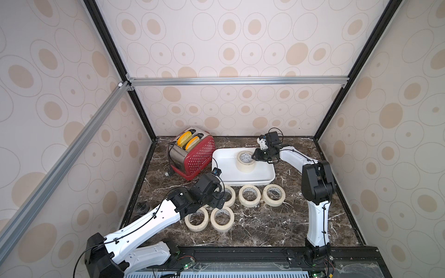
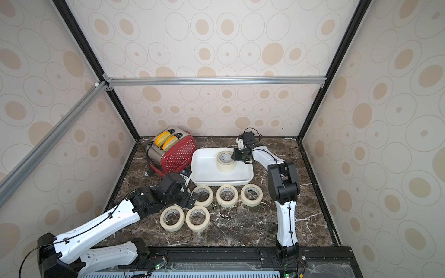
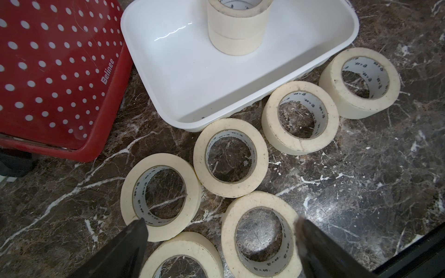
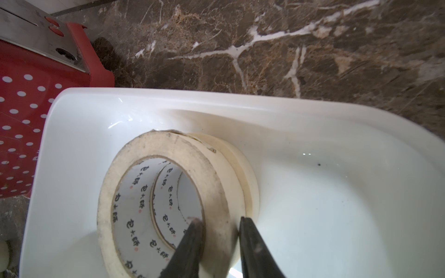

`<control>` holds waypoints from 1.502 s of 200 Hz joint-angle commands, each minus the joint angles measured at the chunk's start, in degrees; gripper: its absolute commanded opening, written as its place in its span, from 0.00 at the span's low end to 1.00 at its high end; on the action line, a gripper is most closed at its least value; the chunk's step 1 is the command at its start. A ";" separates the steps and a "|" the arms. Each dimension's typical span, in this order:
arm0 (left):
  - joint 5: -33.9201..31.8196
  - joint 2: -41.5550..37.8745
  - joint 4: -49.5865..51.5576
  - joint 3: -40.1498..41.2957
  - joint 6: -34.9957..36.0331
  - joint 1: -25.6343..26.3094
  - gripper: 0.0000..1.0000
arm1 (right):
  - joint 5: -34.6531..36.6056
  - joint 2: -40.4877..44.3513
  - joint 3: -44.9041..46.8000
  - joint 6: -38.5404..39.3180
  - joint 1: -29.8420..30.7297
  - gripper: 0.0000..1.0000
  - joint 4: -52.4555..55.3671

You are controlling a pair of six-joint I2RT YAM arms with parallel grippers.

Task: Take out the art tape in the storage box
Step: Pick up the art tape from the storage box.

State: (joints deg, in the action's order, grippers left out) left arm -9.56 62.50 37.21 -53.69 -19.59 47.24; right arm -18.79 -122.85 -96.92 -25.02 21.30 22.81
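The white storage box [image 1: 221, 171] [image 2: 204, 172] holds two cream art tape rolls stacked one on the other [image 1: 246, 166] [image 3: 237, 26]. My right gripper [image 1: 252, 157] [image 4: 218, 220] reaches into the box and is shut on the top roll [image 4: 168, 149], one finger inside the ring and one outside, pinching its wall. Several more rolls lie flat on the marble in front of the box [image 1: 249, 195] [image 2: 226, 195]. My left gripper [image 1: 219, 201] [image 3: 220, 221] hangs open well above them, its fingers spread without holding a roll.
A red perforated toaster [image 1: 196, 156] [image 3: 55, 72] with two slices in its slots stands to the left of the box, nearly touching it. Patterned walls and a black frame close in the dark marble table [image 1: 265, 228]. The rolls on the table lie close together.
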 commanded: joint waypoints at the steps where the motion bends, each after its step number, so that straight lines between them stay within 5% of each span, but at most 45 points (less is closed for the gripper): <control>1: -1.17 0.59 0.77 -1.06 0.78 0.13 0.99 | 0.06 0.45 0.57 0.84 -0.03 0.25 1.05; 28: -1.90 0.98 0.70 -0.98 0.70 0.17 0.99 | 0.05 2.27 2.02 1.62 0.06 0.16 0.45; 152: -1.97 2.63 -2.71 -0.63 -1.06 -0.09 0.99 | -1.42 15.45 13.82 2.52 0.05 0.13 -3.19; 239: -0.06 2.46 -3.69 -1.67 -1.07 -2.53 0.99 | -2.65 38.01 34.92 3.10 0.06 0.13 -3.89; 300: -1.88 1.39 -4.66 -1.68 0.09 -2.66 0.99 | 0.31 53.91 45.67 7.35 1.18 0.13 6.76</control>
State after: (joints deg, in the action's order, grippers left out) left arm -10.02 65.19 33.67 -53.69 -20.27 45.23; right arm -19.62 -73.97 -54.06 -19.57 21.61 24.60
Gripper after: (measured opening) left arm 0.991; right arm 0.184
